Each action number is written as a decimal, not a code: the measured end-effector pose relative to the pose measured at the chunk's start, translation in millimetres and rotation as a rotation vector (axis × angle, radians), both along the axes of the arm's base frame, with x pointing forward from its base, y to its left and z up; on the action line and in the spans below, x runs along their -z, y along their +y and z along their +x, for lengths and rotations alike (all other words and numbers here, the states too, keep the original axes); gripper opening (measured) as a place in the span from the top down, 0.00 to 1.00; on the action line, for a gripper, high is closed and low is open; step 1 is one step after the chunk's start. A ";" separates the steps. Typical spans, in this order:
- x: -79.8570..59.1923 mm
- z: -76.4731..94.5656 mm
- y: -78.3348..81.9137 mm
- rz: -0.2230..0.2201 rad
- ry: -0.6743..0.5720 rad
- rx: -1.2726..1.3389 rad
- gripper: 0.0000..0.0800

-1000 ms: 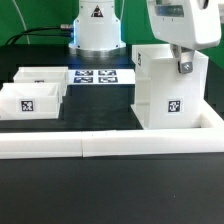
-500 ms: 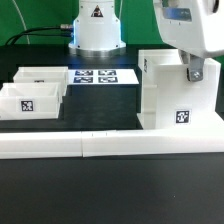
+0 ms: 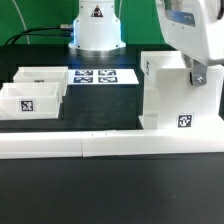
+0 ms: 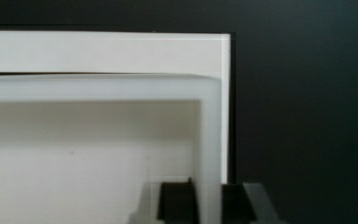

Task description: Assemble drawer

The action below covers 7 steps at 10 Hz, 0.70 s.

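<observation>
The drawer's boxy white housing (image 3: 180,100) stands on the black table at the exterior view's right, with a square tag low on its front. My gripper (image 3: 197,73) comes down from above and is shut on the housing's top wall edge. In the wrist view the gripper (image 4: 211,205) has one dark finger on each side of the thin white wall (image 4: 208,130). Two small white trays stand at the exterior view's left, one nearer with a tag on its front (image 3: 30,101) and one behind it (image 3: 42,75).
The marker board (image 3: 103,76) lies flat at the back middle, in front of the arm's white base (image 3: 97,30). A long white L-shaped bar (image 3: 100,146) runs along the front of the table, just before the housing and trays.
The gripper and the housing it holds have shifted toward the exterior view's right. The trays and marker board have not moved.
</observation>
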<state>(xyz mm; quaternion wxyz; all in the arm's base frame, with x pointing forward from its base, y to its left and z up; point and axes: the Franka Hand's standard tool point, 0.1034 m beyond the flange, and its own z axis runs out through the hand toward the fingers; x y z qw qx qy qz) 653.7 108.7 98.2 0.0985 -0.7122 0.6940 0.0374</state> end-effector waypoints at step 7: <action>-1.9 1.8 2.0 -0.001 -0.012 -0.013 0.21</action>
